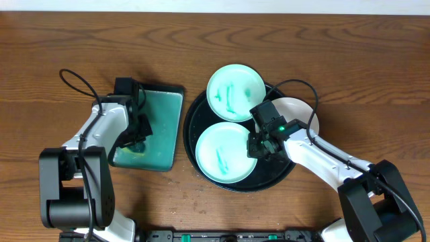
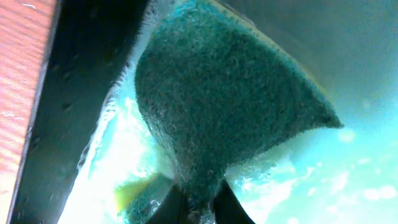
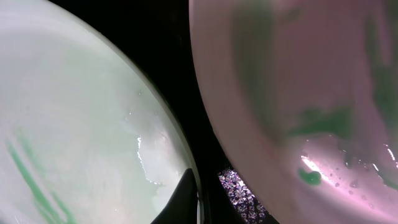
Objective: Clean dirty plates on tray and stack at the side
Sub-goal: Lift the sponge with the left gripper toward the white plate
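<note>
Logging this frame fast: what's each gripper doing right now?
Left gripper: closed on the green sponge.
Right gripper: by the rim of a mint-green plate; grip cannot be told.

Desk: tray right of centre, small tray just beside it on the left, not touching. In tray: front plate; back plate behind it, lying over the tray's back rim, the two close together. Right plate lies across the tray's right rim, partly hidden. In small tray, left half: sponge
</note>
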Tool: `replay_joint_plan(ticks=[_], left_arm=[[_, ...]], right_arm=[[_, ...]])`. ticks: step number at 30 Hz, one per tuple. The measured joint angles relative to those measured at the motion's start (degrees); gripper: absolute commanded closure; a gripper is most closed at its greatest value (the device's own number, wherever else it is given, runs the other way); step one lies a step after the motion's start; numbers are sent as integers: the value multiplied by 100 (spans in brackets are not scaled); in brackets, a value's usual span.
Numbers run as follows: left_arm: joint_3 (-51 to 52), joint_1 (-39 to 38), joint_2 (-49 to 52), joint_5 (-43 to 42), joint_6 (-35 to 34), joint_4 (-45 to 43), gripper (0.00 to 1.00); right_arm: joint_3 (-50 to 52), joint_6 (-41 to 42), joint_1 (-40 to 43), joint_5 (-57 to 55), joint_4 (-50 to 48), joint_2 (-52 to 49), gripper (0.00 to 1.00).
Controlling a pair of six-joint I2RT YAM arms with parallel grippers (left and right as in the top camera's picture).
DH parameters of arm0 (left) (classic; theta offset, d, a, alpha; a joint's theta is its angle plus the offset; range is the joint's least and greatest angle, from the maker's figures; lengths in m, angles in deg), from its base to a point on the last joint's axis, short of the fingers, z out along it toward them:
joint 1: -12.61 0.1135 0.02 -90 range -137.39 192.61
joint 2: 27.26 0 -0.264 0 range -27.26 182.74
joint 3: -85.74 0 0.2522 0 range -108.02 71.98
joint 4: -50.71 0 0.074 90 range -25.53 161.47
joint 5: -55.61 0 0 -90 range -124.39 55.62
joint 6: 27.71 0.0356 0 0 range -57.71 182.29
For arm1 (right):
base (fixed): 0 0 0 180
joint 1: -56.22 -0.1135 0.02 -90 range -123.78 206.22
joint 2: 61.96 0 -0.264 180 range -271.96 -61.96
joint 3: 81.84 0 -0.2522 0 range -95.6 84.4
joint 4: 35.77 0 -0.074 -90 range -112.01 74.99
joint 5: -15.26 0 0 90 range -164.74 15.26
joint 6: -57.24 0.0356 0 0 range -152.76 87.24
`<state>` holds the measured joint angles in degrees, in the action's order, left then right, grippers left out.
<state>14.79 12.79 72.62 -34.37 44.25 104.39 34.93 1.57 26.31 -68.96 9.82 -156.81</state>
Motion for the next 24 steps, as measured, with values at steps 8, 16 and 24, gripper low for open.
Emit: replay_joint_plan(ticks=[8, 16, 24], left_arm=[[-55, 2, -177, -557, 96, 522, 93], [-243, -24, -1523, -763, 140, 852, 93], [-280, -188, -1784, -758, 140, 890, 93]], right_arm=[[0, 0, 0, 0, -2, 0, 99], [0, 0, 0, 0, -7, 0, 99], [0, 0, 0, -2, -11, 0, 99]])
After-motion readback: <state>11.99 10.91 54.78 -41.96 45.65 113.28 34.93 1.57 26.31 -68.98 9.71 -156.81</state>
